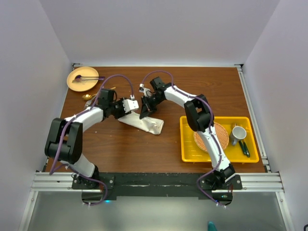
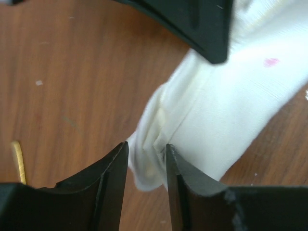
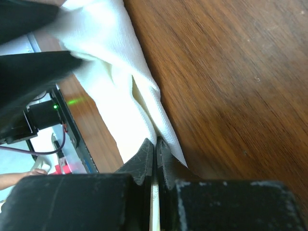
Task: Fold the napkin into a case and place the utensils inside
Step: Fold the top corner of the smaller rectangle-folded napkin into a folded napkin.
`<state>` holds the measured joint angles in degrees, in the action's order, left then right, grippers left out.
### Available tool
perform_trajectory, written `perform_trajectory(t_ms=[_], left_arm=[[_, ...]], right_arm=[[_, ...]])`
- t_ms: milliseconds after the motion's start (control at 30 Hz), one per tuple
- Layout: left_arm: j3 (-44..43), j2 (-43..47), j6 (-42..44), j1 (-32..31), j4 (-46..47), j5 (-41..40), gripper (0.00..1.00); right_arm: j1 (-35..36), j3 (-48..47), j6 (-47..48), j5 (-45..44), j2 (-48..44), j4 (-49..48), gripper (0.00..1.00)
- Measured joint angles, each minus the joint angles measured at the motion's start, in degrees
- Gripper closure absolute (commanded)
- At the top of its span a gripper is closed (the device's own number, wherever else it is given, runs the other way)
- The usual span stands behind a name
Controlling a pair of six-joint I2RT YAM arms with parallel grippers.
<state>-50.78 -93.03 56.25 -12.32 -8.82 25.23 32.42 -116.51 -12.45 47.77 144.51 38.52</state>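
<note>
The cream-white napkin [image 1: 143, 123] lies on the table folded into a narrow case [image 2: 226, 110]. My left gripper [image 1: 129, 107] stands at its left end, jaws open, with the cloth's end [image 2: 147, 163] loose between the fingers [image 2: 113, 178]. My right gripper [image 1: 144, 111] is shut at the upper long edge, tips [image 3: 155, 140] pressed into a fold of the napkin [image 3: 110, 62]. A thin strip [image 3: 154, 207] of the napkin runs between its fingers. A gold spoon [image 1: 88, 96] lies on the table left of the case, and its handle [image 2: 18, 161] shows in the left wrist view.
A tan plate [image 1: 83, 78] with a purple utensil sits at the back left. At the right, a yellow tray [image 1: 188, 154] holds a woven orange mat [image 1: 211, 137], a grey mug [image 1: 238, 133] and green-handled utensils [image 1: 244, 148].
</note>
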Motion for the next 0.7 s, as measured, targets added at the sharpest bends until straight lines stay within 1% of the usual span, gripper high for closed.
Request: perform_trajectory(t_ms=[33, 100, 167, 267, 433, 500, 633, 700], left_arm=[[0.3, 1.5, -1.5, 0.2, 1.0, -0.5, 0.47], [1.0, 4.3, -3.5, 0.4, 3.2, -1.5, 0.46], [1.3, 6.5, -5.0, 0.4, 5.2, -2.4, 0.46], [1.3, 7.6, -5.8, 0.3, 7.0, -3.1, 0.46], [1.3, 6.9, -5.9, -0.3, 6.5, -4.7, 0.49], [1.3, 6.7, -6.2, -0.7, 6.2, -4.9, 0.48], [1.9, 6.7, -6.2, -1.0, 5.9, -4.9, 0.43], [2.0, 6.8, -6.1, -1.2, 5.2, -4.9, 0.38]], right_arm=[[0.0, 0.1, -0.1, 0.2, 0.0, -0.1, 1.00], [-0.1, 0.2, -0.2, 0.3, 0.0, -0.2, 1.00], [-0.1, 0.2, -0.2, 0.4, 0.0, -0.3, 1.00], [-0.1, 0.3, -0.2, 0.5, 0.0, -0.4, 1.00], [-0.2, 0.5, -0.1, 1.0, 0.0, -0.8, 1.00], [-0.2, 0.6, -0.1, 1.1, 0.0, -0.9, 1.00], [-0.2, 0.7, -0.2, 1.3, 0.0, -1.0, 1.00], [-0.2, 0.7, -0.1, 1.3, 0.0, -1.1, 1.00]])
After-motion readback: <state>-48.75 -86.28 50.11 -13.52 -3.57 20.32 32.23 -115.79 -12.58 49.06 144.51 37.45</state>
